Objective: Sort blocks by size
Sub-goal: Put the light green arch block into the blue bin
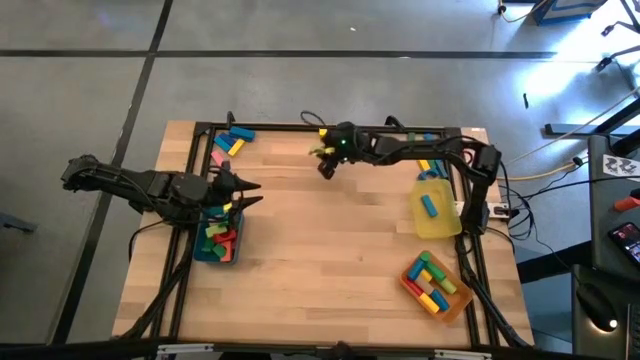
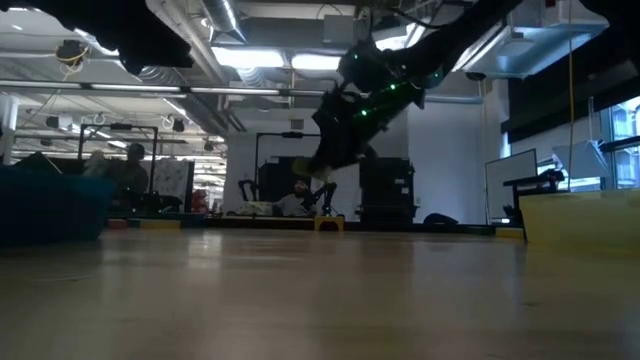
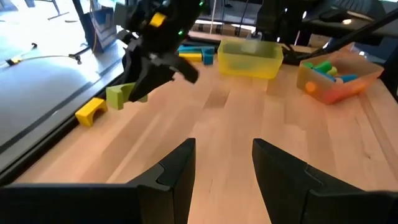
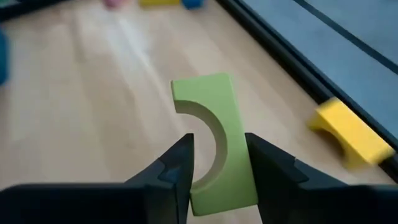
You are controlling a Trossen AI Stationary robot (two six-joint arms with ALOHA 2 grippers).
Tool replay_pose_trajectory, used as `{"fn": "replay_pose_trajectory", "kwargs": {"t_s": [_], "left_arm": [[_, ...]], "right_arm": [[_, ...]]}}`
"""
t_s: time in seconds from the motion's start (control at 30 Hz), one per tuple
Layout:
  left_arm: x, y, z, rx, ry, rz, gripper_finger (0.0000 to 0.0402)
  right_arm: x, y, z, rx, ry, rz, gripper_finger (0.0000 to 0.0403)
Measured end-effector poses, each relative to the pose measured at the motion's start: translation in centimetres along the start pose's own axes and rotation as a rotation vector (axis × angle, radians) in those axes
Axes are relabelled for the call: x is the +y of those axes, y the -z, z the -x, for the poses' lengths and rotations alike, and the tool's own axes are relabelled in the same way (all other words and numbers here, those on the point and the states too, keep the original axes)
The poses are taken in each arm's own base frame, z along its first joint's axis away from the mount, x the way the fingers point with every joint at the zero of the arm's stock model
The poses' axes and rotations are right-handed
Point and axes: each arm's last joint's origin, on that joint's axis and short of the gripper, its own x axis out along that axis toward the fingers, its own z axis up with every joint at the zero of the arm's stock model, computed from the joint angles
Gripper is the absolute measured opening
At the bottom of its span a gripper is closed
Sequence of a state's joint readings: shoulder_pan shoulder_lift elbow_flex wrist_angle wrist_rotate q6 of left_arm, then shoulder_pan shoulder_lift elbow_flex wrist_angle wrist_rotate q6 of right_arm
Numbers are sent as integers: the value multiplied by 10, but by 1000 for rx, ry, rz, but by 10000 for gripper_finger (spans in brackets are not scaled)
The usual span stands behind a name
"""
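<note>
right gripper (image 1: 324, 160) near table's far edge, small green block (image 1: 318, 153) between its jaws, left gripper (image 1: 250, 193) over teal tray (image 1: 217, 254)

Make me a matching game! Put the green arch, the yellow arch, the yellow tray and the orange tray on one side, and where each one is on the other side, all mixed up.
Things:
1. green arch
2. yellow arch
3. yellow tray
4. orange tray

Places:
A. near the table's front right corner, full of blocks
B. held up between the right gripper's fingers
C. lying on the table by its black edge rail
D. on the table's right side, with a blue block inside

Pairs: 1-B, 2-C, 3-D, 4-A
</note>
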State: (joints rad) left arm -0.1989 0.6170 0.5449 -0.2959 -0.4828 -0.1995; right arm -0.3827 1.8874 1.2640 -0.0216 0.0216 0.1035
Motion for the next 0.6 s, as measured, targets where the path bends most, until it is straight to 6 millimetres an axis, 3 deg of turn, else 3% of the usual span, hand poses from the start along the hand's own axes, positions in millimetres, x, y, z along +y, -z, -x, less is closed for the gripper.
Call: {"fn": "replay_pose_trajectory", "kwargs": {"t_s": [0.6], "left_arm": [[0,1,0,6,-2,4,143]], "right_arm": [[87,-8,9,-216,-269,162,139]]}}
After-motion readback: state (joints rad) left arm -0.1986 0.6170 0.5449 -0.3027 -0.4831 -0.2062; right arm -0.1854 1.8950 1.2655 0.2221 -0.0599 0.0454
